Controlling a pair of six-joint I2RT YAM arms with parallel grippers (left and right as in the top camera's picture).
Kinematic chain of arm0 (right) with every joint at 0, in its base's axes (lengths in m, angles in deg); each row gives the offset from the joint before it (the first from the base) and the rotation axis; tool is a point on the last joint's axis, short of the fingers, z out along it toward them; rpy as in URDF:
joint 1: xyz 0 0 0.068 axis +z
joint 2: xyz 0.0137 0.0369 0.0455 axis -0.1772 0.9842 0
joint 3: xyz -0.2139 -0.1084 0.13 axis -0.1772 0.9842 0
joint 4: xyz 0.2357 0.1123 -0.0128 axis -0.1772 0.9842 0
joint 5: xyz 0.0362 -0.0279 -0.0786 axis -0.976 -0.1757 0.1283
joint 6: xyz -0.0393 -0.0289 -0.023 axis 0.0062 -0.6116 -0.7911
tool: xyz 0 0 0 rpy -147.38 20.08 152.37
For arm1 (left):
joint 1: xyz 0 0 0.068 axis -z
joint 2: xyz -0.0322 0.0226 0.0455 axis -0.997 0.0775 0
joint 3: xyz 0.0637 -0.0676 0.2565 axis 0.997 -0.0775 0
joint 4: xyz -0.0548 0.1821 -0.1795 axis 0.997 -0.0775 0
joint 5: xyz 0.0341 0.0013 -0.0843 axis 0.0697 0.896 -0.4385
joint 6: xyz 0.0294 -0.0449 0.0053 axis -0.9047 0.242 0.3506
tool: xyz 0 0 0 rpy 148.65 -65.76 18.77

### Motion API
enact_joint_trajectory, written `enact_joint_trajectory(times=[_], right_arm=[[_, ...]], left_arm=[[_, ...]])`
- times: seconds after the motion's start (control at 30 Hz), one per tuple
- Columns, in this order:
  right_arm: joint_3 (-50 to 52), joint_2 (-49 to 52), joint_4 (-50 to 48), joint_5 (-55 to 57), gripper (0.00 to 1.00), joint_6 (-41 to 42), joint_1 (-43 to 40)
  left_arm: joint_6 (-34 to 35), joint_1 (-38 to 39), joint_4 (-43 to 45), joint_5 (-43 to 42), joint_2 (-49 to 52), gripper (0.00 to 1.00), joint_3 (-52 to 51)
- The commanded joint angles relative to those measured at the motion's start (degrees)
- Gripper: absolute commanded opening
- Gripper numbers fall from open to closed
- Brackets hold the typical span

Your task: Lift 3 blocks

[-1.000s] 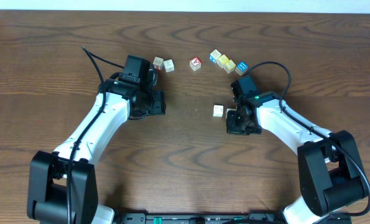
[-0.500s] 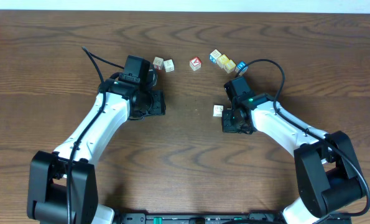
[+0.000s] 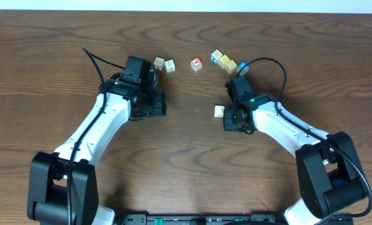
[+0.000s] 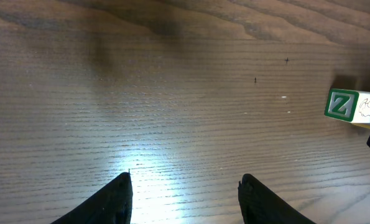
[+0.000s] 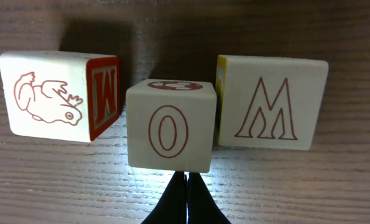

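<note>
In the right wrist view three cream blocks stand close together: one with a red W and a frog drawing [image 5: 59, 95], one with a red O [image 5: 168, 127] nearest me, and one with a red M [image 5: 272, 102]. My right gripper [image 5: 186, 182] is shut and holds nothing, its tips at the O block's lower near edge. From overhead only one cream block [image 3: 219, 111] shows, just left of the right gripper [image 3: 231, 119]. My left gripper [image 4: 185, 193] is open over bare wood [image 3: 155, 104]. A block with a green Z [image 4: 352, 107] lies off to its right.
A row of lettered cubes lies at the back of the table: two cream ones [image 3: 164, 64], one with red faces [image 3: 197, 64], then a cream [image 3: 217, 56], two yellow [image 3: 229, 65] and a blue one [image 3: 242, 67]. The right arm's cable [image 3: 270, 62] loops above them.
My right gripper has slid left, closing in on the lone cream block, and stayed shut. The left arm has not moved.
</note>
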Motion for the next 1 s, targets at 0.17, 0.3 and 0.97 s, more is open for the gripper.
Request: enact_joint_trajectory(times=[0.17, 0.3, 0.97], right_arm=[[0.1, 0.0, -0.9, 1.7, 0.01, -0.4, 0.3], [0.1, 0.0, -1.2, 2.1, 0.01, -0.4, 0.3], [0.1, 0.0, -2.6, 2.5, 0.01, 0.1, 0.4]], left_arm=[[0.1, 0.0, -0.2, 0.6, 0.4, 0.56, 0.5], [0.1, 0.0, -0.2, 0.6, 0.4, 0.56, 0.5], [0.1, 0.0, -0.2, 0.6, 0.4, 0.56, 0.5]])
